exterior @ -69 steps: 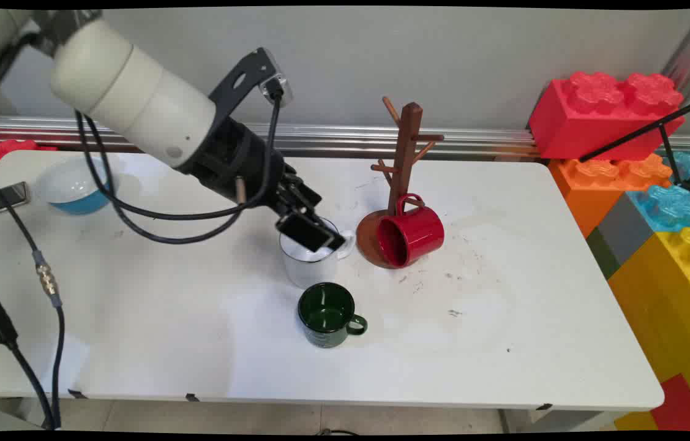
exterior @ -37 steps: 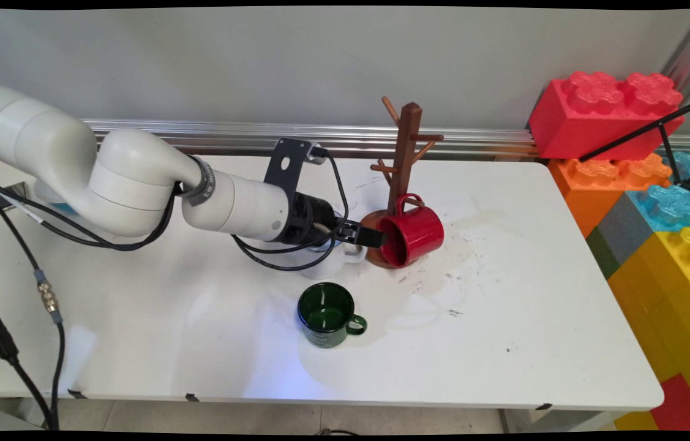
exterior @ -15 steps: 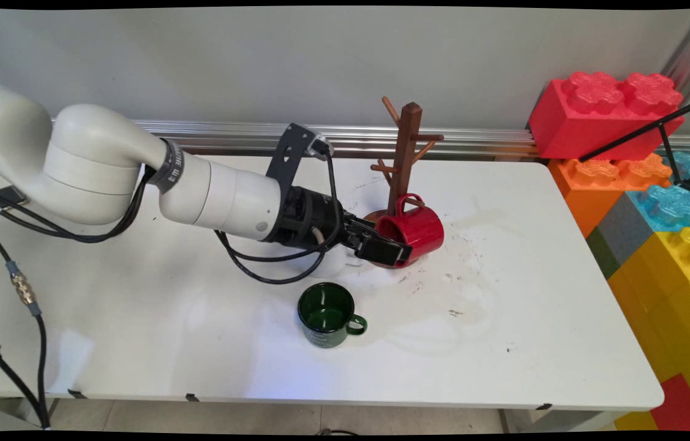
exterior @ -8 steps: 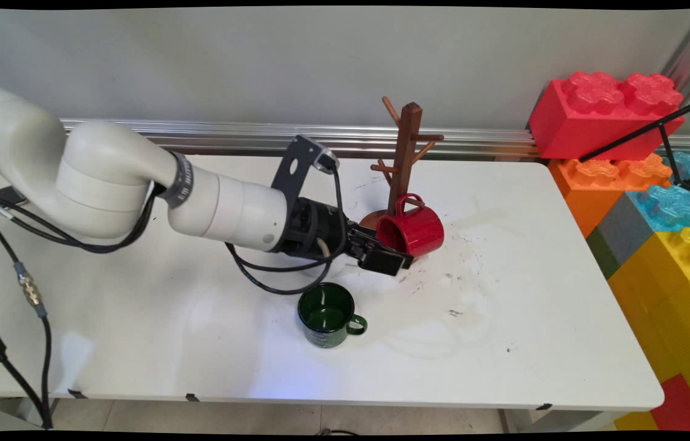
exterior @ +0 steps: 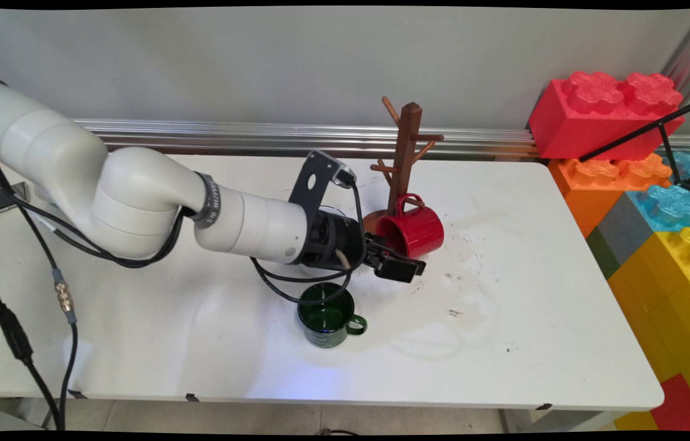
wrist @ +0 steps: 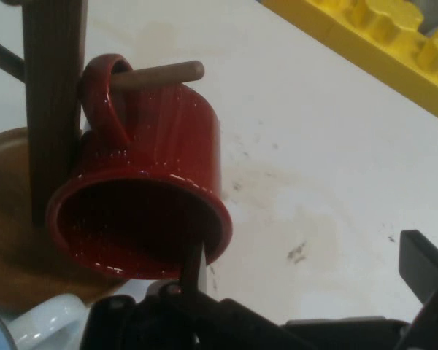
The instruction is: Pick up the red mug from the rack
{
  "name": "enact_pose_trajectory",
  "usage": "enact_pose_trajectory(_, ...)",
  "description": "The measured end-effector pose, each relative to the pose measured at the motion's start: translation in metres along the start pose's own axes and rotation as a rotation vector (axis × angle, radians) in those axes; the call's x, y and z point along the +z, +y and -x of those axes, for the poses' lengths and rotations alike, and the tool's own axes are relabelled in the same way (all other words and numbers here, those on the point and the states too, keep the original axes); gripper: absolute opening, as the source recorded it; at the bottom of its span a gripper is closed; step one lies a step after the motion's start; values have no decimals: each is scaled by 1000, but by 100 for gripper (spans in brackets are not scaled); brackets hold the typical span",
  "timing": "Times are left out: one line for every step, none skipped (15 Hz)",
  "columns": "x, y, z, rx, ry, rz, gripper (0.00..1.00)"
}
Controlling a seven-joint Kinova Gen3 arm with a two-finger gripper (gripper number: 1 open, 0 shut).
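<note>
We see a white robot arm reaching in from the left of the frame, low across a white counter (exterior: 198,343). Its black claw (exterior: 401,264) sits just right of centre, right at the mouth of a red mug (exterior: 412,229).

The red mug hangs by its handle on a low peg of a brown wooden mug tree (exterior: 407,147), tilted so its open mouth faces left and down toward the claw. The tree stands upright on a round wooden base at centre, toward the back of the counter.

In the hand view, the claw is open. One finger (wrist: 193,266) stands at the lower rim of the red mug (wrist: 160,168), seemingly just inside its mouth, while the other finger (wrist: 423,266) is well apart at the right edge. We cannot tell whether the near finger touches the rim. The peg (wrist: 160,73) passes through the handle.

A dark green mug (exterior: 327,313) stands upright below the claw, its handle pointing right. A white mug (wrist: 36,324) shows only as a sliver at the lower left of the hand view, beside the tree's base.

Large coloured toy blocks (exterior: 638,159) are stacked along the right edge of the frame.
</note>
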State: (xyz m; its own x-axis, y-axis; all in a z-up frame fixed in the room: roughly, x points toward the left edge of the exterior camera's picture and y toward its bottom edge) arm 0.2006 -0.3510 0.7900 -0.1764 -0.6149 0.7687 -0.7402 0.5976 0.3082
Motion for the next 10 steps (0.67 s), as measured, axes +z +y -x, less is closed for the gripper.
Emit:
enact_pose_trajectory(5,-1,2,-1,3,-6,100)
enact_pose_trajectory(11,-3,3,-2,6,-10,100)
enact_pose_trajectory(16,-4,4,-2,10,-14,100)
enact_pose_trajectory(19,-4,5,-1,12,-16,100)
enact_pose_trajectory(22,-5,5,-1,13,-19,100)
enact_pose_trajectory(27,-7,6,-1,18,-22,100)
enact_pose_trajectory(32,-8,7,-2,23,-23,100)
enact_pose_trajectory(34,-9,7,-4,26,-24,100)
enact_pose_trajectory(39,-10,7,-5,32,-25,100)
enact_pose_trajectory(43,-11,7,-7,38,-27,100)
